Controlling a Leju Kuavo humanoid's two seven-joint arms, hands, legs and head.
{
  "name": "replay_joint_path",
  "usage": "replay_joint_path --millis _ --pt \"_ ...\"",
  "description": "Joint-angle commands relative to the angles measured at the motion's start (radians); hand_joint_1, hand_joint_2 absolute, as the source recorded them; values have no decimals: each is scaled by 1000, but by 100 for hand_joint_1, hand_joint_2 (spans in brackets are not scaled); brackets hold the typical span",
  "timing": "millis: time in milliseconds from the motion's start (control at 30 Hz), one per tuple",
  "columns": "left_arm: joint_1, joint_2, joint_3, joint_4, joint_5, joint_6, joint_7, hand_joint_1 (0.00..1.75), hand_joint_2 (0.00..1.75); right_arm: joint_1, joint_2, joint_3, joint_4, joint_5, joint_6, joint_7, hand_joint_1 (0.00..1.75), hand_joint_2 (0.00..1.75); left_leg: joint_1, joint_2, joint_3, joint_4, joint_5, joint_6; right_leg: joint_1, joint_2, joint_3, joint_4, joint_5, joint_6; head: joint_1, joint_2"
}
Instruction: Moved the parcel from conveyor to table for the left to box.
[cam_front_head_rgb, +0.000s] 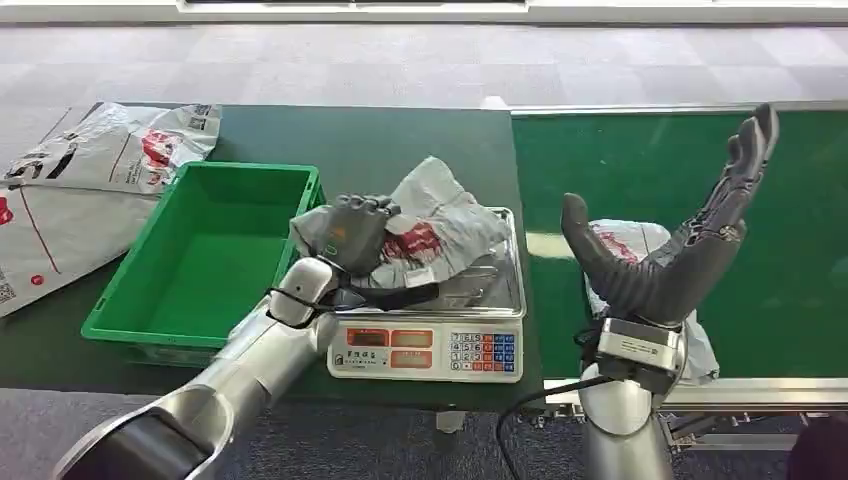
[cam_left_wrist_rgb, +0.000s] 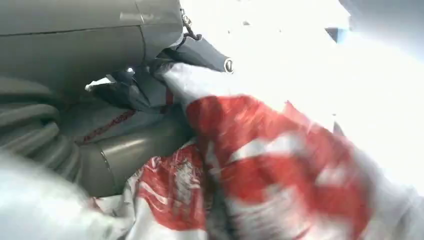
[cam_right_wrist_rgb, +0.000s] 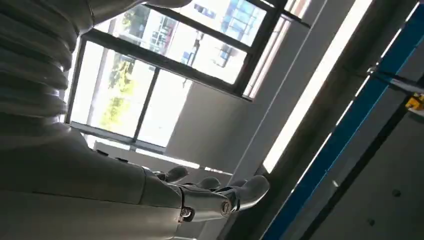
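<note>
Four parcels are showing in the head view. One parcel (cam_front_head_rgb: 440, 225), grey-white with red print, is crumpled over the pan of the single scale (cam_front_head_rgb: 430, 345), which is standing on the dark green tabletop (cam_front_head_rgb: 400, 140) just beside the conveyor (cam_front_head_rgb: 780, 280). The left hand (cam_front_head_rgb: 355, 232) is moving this parcel by its left end with its fingers curled over the plastic, gripping it; in the left wrist view the same red-and-white bag (cam_left_wrist_rgb: 280, 170) is pressing right up against the thumb (cam_left_wrist_rgb: 135, 150). A second parcel (cam_front_head_rgb: 640, 245) is lying on the conveyor belt, partly hidden behind the right hand (cam_front_head_rgb: 680, 250). That hand is standing upright above the belt, empty, its fingers spread wide and pointing up; the right wrist view is looking up at a window (cam_right_wrist_rgb: 165, 75) and ceiling past the fingertips (cam_right_wrist_rgb: 250, 187). Two more parcels are lying flat at the far left of the tabletop, one (cam_front_head_rgb: 130, 145) behind the bin and one (cam_front_head_rgb: 50, 240) beside it, overlapping each other. One green bin (cam_front_head_rgb: 135, 280) is sitting between those two and the scale, its near right corner hidden behind the left arm, with nothing showing inside it.
</note>
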Motion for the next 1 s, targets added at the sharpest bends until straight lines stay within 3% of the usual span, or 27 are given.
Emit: replay_joint_path --millis 33,100,300,400,433,467,500,533,667,733,767,800,1000 --pt "-90 107 264 -108 -197 70 154 175 175 -21 -4 -14 27 -5 -17 16 0 175 2 7 2 -2 0 -1 2 5 0 -2 2 -2 0 0" --pt "-127 145 300 -103 -249 51 212 175 175 -30 -4 -8 41 -10 -13 18 0 175 1 2 0 -1 1 0 2 0 0 -1 0 -2 0 0" --pt "-111 196 483 -174 -365 -4 233 175 175 -21 8 1 41 -16 3 17 0 175 2 8 -1 -1 -1 -1 2 5 -3 0 1 -2 0 0" --pt "-95 204 504 -167 -406 -5 251 175 175 -13 11 -6 26 -10 17 21 0 175 2 5 -1 -1 0 -1 2 3 -2 0 0 -2 0 0" --pt "-98 258 388 -130 -410 -77 385 175 175 -11 12 -6 24 -8 29 22 0 175 2 5 -1 -1 0 -1 1 4 -2 0 0 -2 0 0" --pt "-101 278 345 -63 -410 -95 439 110 175 -11 18 -11 23 -5 39 22 0 175 2 5 -1 -1 0 -1 1 3 -2 0 0 -2 0 0" --pt "-110 297 286 7 -410 -137 494 16 175 -12 20 -12 24 -6 49 21 0 175 2 8 3 -3 -1 -1 1 5 0 -2 1 -3 0 0" --pt "-102 307 268 58 -410 -162 524 0 175 -13 23 -13 25 -6 53 19 0 175 2 9 4 -4 0 -1 1 6 1 -3 1 -3 0 0" --pt "-65 329 223 222 -410 -374 674 0 175 -29 19 -12 49 -6 68 18 0 175 1 7 3 -4 0 -1 0 5 1 -1 0 -2 0 0" --pt "-33 336 245 228 -399 -360 684 0 175 -30 15 -14 54 -8 67 17 0 175 1 9 6 -7 0 -1 0 6 3 -4 1 -3 0 0" --pt "-31 336 254 238 -397 -386 698 0 0 -30 14 -15 54 -8 65 17 0 175 1 10 4 -4 0 -1 1 7 1 -2 1 -3 0 0" --pt "-6 339 291 248 -378 -471 729 0 0 -28 5 -18 63 -9 59 18 0 175 1 10 4 -5 0 -1 1 6 1 -3 1 -3 0 0" --pt "-1 338 304 247 -378 -475 733 0 0 -25 1 -21 67 -15 56 17 0 175 2 6 0 -2 0 -1 2 4 -2 0 0 -3 0 0"
